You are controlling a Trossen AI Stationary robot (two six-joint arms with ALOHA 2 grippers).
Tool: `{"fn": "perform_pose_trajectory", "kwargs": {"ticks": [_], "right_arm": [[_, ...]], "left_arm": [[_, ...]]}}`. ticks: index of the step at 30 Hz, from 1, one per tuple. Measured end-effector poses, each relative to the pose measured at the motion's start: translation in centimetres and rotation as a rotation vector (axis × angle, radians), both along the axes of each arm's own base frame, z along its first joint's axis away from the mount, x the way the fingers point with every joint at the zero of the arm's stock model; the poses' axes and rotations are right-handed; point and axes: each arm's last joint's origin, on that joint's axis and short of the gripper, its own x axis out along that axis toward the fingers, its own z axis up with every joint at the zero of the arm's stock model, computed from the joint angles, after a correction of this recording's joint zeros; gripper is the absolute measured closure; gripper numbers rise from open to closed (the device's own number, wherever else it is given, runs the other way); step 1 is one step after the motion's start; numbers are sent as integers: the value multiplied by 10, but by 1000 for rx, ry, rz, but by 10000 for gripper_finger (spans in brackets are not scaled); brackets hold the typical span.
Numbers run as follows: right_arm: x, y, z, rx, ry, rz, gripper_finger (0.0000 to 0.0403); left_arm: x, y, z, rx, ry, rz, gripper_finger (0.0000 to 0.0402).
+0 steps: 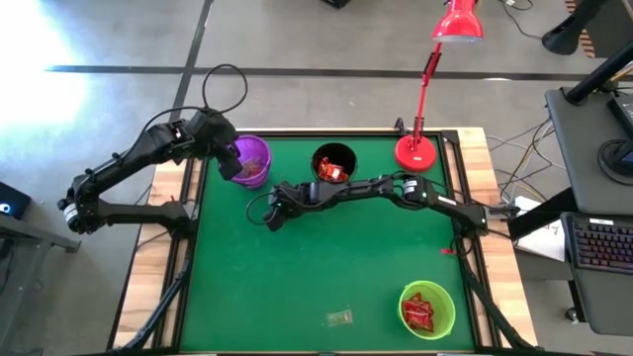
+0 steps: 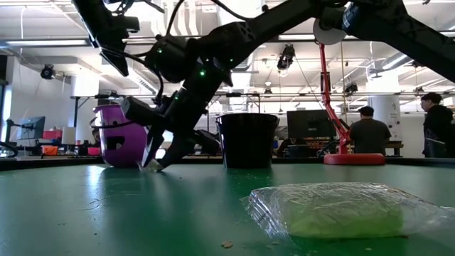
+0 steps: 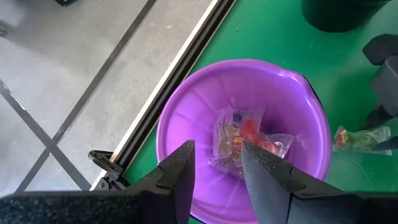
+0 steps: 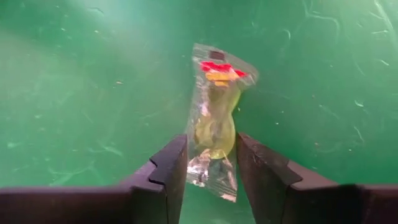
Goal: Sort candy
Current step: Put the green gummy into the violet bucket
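Right wrist view: the right gripper [image 4: 211, 163] is pointing down at the green table [image 4: 74, 93], and its two fingers [image 4: 166, 168] are standing on either side of a clear-wrapped candy [image 4: 214, 121] with a yellow centre and a red mark at one end. The fingers are lying against the wrapper's lower part; whether they are squeezing it firmly is hard to tell. The candy is lying on the table between the purple cup [image 1: 253, 158] and the black cup [image 1: 333, 164], just in front of them.

The left gripper [image 3: 214, 171] is hanging over the purple cup with its fingers parted and nothing between them. Clear wrapped candies [image 3: 245, 140] with red inside are sitting at the bottom of that cup.

In the high view, red candies are showing in the black cup and in the green cup [image 1: 427, 309] at the near right corner. One pale wrapped candy [image 1: 339, 317] is lying alone on the table near the front edge, left of the green cup. A red desk lamp [image 1: 417, 148] is standing at the far right corner.
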Motion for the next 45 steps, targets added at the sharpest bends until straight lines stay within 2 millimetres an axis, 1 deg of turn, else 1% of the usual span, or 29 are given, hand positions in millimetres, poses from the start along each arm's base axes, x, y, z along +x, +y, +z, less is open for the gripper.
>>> {"fn": "perform_pose_trajectory", "kwargs": {"ticks": [4,9,14,17,19,24,26,31,33,39,43,45], "right_arm": [[-1,-2,-3,0,9,-1,309],[-2,-2,-3,-9,15,16,380],[-1,0,0,30,6,74,390],[0,7,8,59,-9,130,391],[1,13,19,57,-26,162,392],[-1,29,62,-18,-101,271,392],[-3,35,77,-33,-121,294,392],[-12,45,111,-98,-174,315,392],[-16,48,125,-133,-188,312,392],[-27,52,152,-181,-229,307,392],[-35,52,171,-219,-256,308,392],[-38,52,177,-232,-258,318,392]], "left_arm": [[0,0,0,0,0,0,287],[0,0,0,0,0,0,287],[0,0,0,-2,-1,1,287],[1,-2,-1,-56,-25,-40,287],[2,-5,-2,-132,-65,-115,287],[6,-13,-1,-330,-205,-325,287],[7,-15,-1,-361,-227,-347,287],[7,-15,-1,-384,-240,-331,287],[8,-17,0,-435,-272,-366,287],[11,-23,2,-670,-417,-509,287],[11,-24,3,-704,-434,-511,287],[11,-24,3,-713,-436,-499,287]]}}
